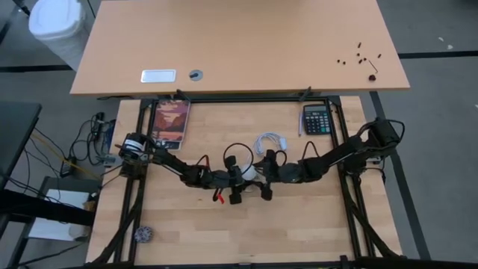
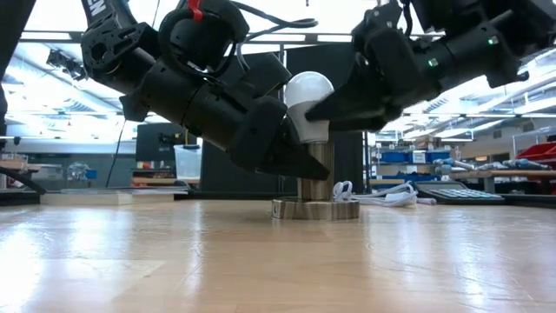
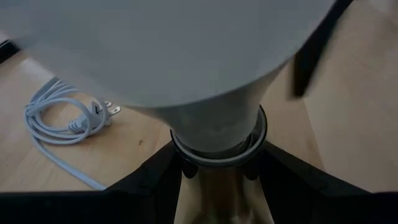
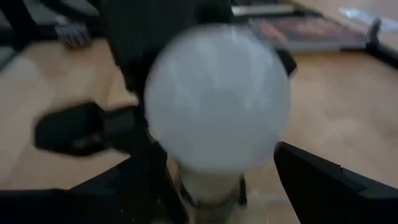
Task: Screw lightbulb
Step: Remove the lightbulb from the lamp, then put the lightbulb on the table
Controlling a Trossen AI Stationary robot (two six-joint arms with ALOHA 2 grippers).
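Two dark robot arms met over a wooden bench [image 1: 299, 224]; no writing was legible.
The white pear-shaped lightbulb [image 2: 309, 104] stood upright in a silvery metal socket [image 2: 314, 198] mid-bench. The left gripper [image 2: 300, 161] held fingers around the socket neck; the right gripper [image 2: 323, 109] clasped the bulb.

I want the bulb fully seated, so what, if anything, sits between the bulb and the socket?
Nothing visible. The bulb stands upright with its base already in the socket. The left gripper grips the socket; the right gripper is at the bulb.
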